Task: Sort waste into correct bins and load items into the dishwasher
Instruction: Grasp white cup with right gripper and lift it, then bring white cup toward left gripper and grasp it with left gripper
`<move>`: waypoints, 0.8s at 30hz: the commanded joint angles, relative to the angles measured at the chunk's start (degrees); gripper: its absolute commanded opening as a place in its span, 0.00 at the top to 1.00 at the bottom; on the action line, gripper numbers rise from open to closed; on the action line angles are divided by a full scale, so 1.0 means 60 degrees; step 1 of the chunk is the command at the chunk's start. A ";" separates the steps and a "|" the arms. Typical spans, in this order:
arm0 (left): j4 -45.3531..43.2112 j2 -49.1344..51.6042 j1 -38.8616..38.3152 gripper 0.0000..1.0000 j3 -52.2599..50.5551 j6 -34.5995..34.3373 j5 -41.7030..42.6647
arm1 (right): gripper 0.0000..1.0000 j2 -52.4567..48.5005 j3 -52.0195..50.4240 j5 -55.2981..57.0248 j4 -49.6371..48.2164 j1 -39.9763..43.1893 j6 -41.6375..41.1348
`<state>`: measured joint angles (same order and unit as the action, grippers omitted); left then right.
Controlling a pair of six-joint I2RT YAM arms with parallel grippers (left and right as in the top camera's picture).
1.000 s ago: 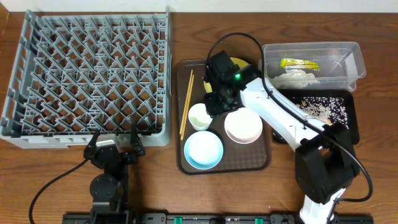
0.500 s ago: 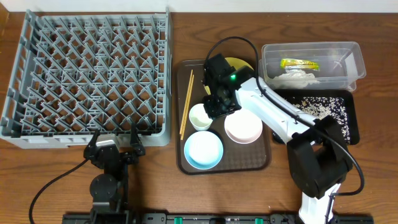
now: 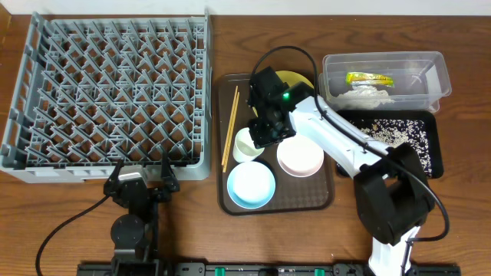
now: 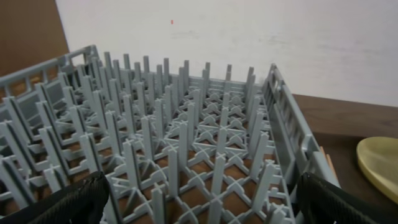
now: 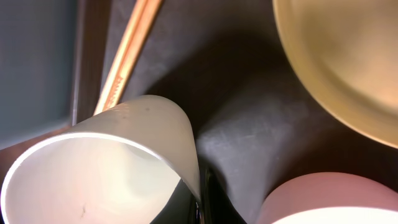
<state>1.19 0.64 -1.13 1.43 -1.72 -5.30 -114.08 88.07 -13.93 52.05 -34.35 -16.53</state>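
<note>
Overhead, the right claw point(image 3: 259, 138) is pinching the rim of the small white cup point(image 3: 244, 146) on the brown serving tray point(image 3: 224, 195), seemingly for lifting it to the large grey plastic dish rack point(image 3: 107, 92), while the left claw point(image 3: 140, 170) is resting wide open.

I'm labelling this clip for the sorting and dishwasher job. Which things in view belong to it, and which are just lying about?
Belongs: grey dish rack, white cup, light blue bowl, pink bowl, yellow plate, chopsticks, clear tub, foil wrapper, crumpled paper, black tray, rice scraps.
Lying about: brown serving tray, wooden table.
</note>
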 commanded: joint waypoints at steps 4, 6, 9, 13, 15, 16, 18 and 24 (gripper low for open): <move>0.0306 0.0240 0.0015 0.03 0.0758 -0.1530 0.0688 | 0.99 0.1800 0.0572 -0.1519 -0.0062 0.1621 0.0055; 0.0546 0.0561 0.0015 0.03 0.1162 -0.1978 0.0882 | 0.99 0.2131 0.0572 -0.1927 -0.0106 0.2095 0.0182; 0.1177 0.1555 0.0015 0.03 0.2065 -0.2943 0.0929 | 0.99 0.2510 0.0572 -0.2801 -0.0117 0.2820 0.0481; 0.1381 0.3450 0.0015 0.03 0.3453 -0.3093 0.1759 | 0.99 0.2645 0.0572 -0.3636 -0.0149 0.3362 0.0627; 0.1421 0.4495 0.0015 0.03 0.4233 -0.3093 0.2302 | 0.99 0.2645 0.0572 -0.3799 -0.0182 0.3424 0.0637; 0.1541 0.5111 0.0015 0.03 0.4721 -0.3096 0.2568 | 0.99 0.2645 0.0572 -0.3803 -0.0200 0.3428 0.0634; 0.1825 0.6142 0.0015 0.03 0.5541 -0.3093 0.3005 | 0.99 0.2645 0.0572 -0.3898 -0.0328 0.3417 0.0630; 0.1410 0.8750 0.0015 0.03 0.7133 -0.3410 0.5792 | 0.99 0.2641 0.0572 -0.4728 -0.1330 0.3417 0.0437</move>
<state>11.31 48.99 -1.13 41.39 -19.99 17.19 -98.06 91.24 -38.11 45.06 -14.00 -13.76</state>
